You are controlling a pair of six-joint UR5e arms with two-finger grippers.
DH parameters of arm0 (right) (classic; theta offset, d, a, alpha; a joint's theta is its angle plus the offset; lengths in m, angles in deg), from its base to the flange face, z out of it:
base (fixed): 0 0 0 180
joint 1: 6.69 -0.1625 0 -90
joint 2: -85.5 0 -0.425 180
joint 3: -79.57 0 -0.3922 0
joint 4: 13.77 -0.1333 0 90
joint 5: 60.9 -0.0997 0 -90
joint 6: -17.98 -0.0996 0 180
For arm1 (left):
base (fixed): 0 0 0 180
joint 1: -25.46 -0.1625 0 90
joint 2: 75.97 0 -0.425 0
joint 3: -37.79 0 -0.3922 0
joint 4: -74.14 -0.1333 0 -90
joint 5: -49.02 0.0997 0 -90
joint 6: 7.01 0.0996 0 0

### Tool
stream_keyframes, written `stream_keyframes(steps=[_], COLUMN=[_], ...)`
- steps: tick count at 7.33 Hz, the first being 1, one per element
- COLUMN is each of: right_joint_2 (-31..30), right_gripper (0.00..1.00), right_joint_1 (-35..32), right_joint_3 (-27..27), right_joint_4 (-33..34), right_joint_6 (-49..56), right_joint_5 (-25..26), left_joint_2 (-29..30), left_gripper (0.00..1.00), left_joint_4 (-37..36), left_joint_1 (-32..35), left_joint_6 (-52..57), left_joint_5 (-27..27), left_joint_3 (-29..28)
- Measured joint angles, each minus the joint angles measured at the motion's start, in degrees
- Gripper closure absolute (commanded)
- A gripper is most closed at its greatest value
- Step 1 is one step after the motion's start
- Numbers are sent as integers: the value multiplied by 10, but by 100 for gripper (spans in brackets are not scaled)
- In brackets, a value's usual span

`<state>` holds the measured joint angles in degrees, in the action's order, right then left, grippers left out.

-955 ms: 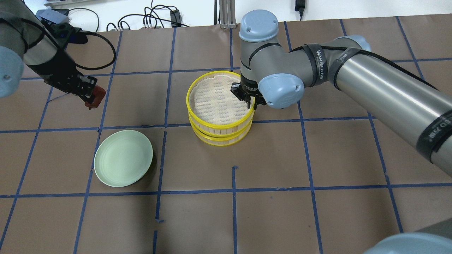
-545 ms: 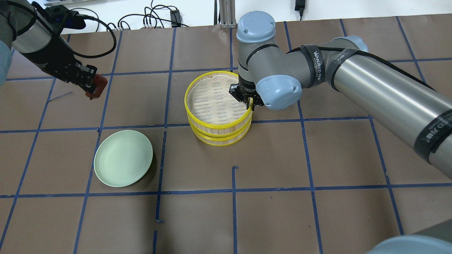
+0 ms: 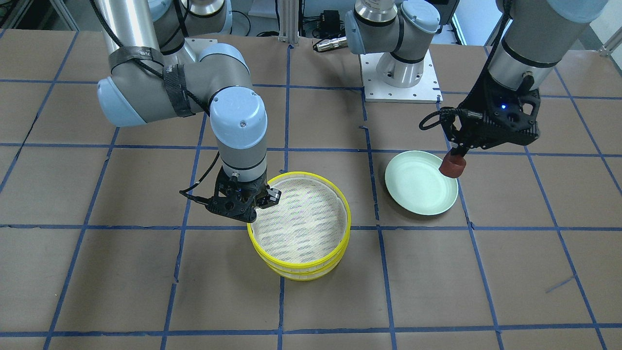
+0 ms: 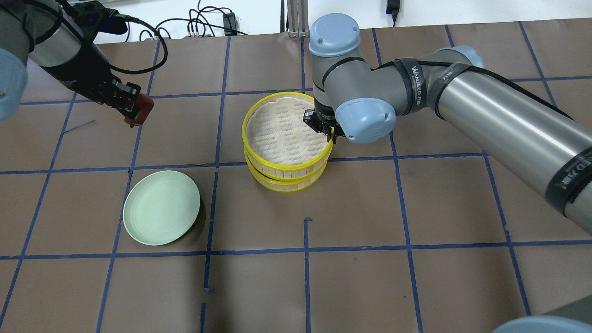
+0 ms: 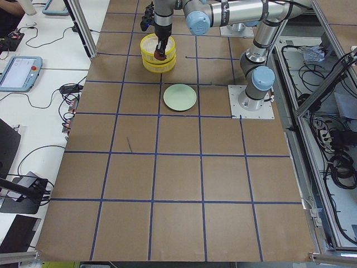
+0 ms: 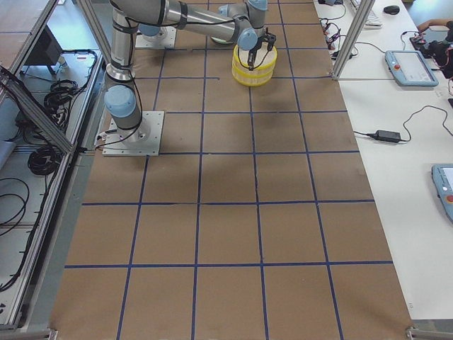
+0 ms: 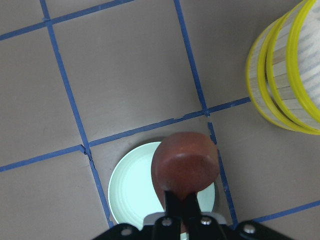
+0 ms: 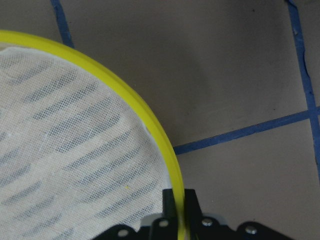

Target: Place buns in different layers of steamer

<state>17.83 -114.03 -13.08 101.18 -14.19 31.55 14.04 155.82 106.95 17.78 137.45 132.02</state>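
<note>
The steamer is two stacked yellow-rimmed trays. The top tray [image 4: 282, 132] shows a bare mesh base and sits slightly offset over the lower tray [image 4: 289, 184]. My right gripper [image 4: 329, 133] is shut on the top tray's right rim; the right wrist view shows the rim [image 8: 150, 125] running between the fingers. My left gripper [image 4: 135, 112] is shut on the dark reddish-brown bun [image 4: 144, 105], held in the air left of the steamer. In the left wrist view the bun [image 7: 185, 162] hangs above the plate. The white bun is out of view.
An empty pale green plate [image 4: 162, 213] lies on the brown table, front left of the steamer; it also shows in the front-facing view [image 3: 421, 182]. Blue tape lines grid the table. Cables lie along the far edge.
My left gripper has carried the brown bun to the right and slightly away from the plate. My right gripper and the top tray have stayed in place.
</note>
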Motion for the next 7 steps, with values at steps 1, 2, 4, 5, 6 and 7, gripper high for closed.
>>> stream_keyframes(steps=[1,2,4,5,6,7], right_joint_2=[0,-1,0,2,3,5], right_gripper=[92,92,91,88,76,60], right_joint_1=[-1,-2,-12,-15,-17,-17], right_joint_3=[0,1,2,2,2,1], right_joint_4=[0,1,3,4,5,5], right_joint_6=[-2,-2,-3,-3,-4,-4], right_joint_5=[1,2,5,6,6,6], left_joint_2=[-1,-2,-4,-5,-5,-5], left_gripper=[97,97,97,97,97,97], left_joint_4=[-2,-2,-3,-3,-3,-2], left_joint_1=[6,8,10,11,11,11], left_joint_6=[0,0,0,0,0,0], left_joint_5=[0,-2,-3,-3,-3,-3], left_joint_3=[0,1,2,2,2,2])
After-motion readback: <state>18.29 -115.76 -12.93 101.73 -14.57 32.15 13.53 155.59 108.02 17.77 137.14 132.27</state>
